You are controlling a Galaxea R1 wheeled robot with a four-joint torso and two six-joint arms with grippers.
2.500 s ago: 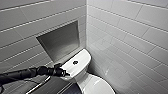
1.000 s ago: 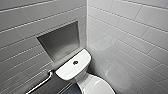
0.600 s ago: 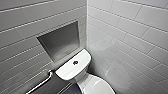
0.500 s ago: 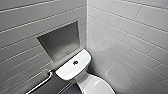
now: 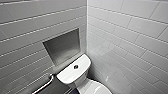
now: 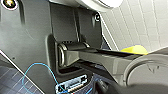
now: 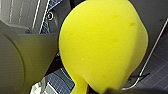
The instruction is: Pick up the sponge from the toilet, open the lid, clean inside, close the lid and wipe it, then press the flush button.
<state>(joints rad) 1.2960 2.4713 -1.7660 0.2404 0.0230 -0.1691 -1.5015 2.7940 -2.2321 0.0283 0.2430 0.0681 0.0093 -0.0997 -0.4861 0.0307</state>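
I count one toilet [image 5: 67, 75], one flush button [image 5: 75, 66] on its tank top, one recessed niche [image 5: 62, 46] in the wall behind it, one metal rail [image 5: 44, 85] beside it, and one sponge [image 7: 102, 45].

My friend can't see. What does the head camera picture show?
A white glossy ceramic toilet stands in a corner of pale grey tiled walls, with a small round dark flush button in the middle of its tank top. A grey square niche is sunk into the wall behind it.

White tiled walls [image 5: 125, 30] meet at a corner — grey recessed niche [image 5: 62, 46] in the left wall, metal rail [image 5: 45, 85] below it. Dark tiled floor [image 7: 157, 67].
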